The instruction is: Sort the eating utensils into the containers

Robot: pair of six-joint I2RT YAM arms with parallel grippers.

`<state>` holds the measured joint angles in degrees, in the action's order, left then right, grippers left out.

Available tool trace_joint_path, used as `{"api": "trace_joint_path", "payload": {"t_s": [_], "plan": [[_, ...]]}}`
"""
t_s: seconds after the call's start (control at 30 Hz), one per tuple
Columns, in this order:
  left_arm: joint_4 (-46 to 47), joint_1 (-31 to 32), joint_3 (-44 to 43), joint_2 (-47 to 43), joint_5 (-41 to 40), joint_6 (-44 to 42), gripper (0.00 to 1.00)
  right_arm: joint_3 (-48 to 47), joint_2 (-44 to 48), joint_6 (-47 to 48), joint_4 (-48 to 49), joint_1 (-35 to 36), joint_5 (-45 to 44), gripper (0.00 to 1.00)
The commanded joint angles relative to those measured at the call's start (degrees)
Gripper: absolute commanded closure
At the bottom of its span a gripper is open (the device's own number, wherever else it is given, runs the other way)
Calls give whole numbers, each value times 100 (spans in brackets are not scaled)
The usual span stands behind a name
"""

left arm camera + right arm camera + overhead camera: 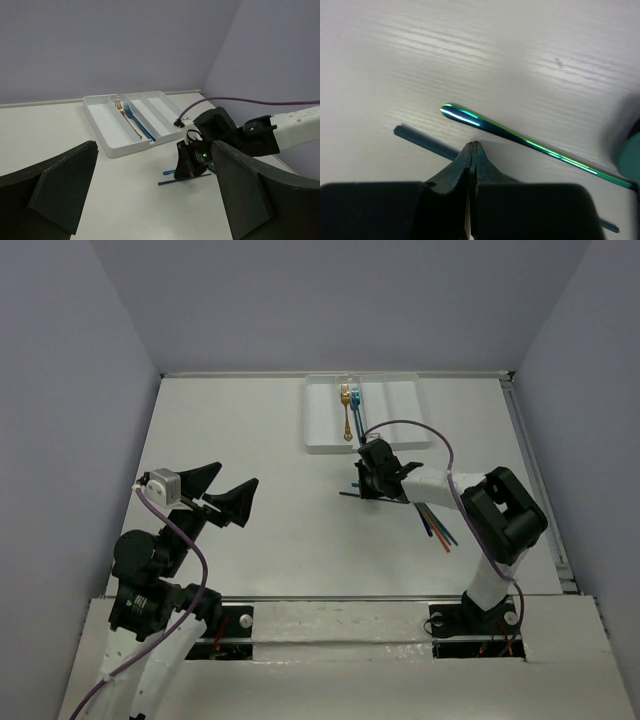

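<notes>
1. So far only two pieces are sorted: a gold fork (346, 412) and a blue fork (356, 400) lie side by side near the middle of the white tray (322, 445), at 12 o'clock from the right gripper (372, 478). I cannot tell whether they share a compartment.
2. Most of the job looks undone. A loose bundle of coloured utensils (436, 524) lies at 4 o'clock from that gripper, and two more pieces lie right under it.
3. Its jaws are pressed together, tips at the blue stick (420, 140), which runs beneath them from 10 o'clock to 4 o'clock. Whether the stick is pinched cannot be told.
4. A teal utensil (525, 142) has its rounded end just at 11 o'clock of the tips, not touching, and its shaft runs off toward 4 o'clock.
5. The left gripper (235, 478), at 9 o'clock, hovers with jaws spread and holds nothing.
</notes>
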<state>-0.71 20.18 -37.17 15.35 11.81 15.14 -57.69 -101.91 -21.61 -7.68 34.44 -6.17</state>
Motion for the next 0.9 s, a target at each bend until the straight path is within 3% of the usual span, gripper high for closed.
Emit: {"api": "trace_joint_path", "payload": {"t_s": [0.0, 0.33, 0.63, 0.73, 0.77, 0.83, 0.87], "plan": [[238, 29, -159, 73, 32, -11, 1, 152, -207, -80, 3, 502, 239, 100], [256, 29, -168, 99, 49, -2, 1, 619, 30, -467, 39, 1443, 240, 100], [256, 29, -150, 99, 67, 7, 1, 540, 741, -494, -409, 1637, -76, 99], [264, 29, -150, 99, 84, 7, 1, 513, 1242, -616, -602, 1637, -331, 80], [264, 29, -150, 99, 84, 16, 1, 539, 1391, -747, -699, 1637, -488, 64], [264, 29, -150, 91, 102, 16, 1, 680, 1664, -967, -796, 1637, -674, 46], [264, 29, -150, 73, 84, 16, 1, 759, 1935, -1229, -857, 1637, -831, 30]]}}
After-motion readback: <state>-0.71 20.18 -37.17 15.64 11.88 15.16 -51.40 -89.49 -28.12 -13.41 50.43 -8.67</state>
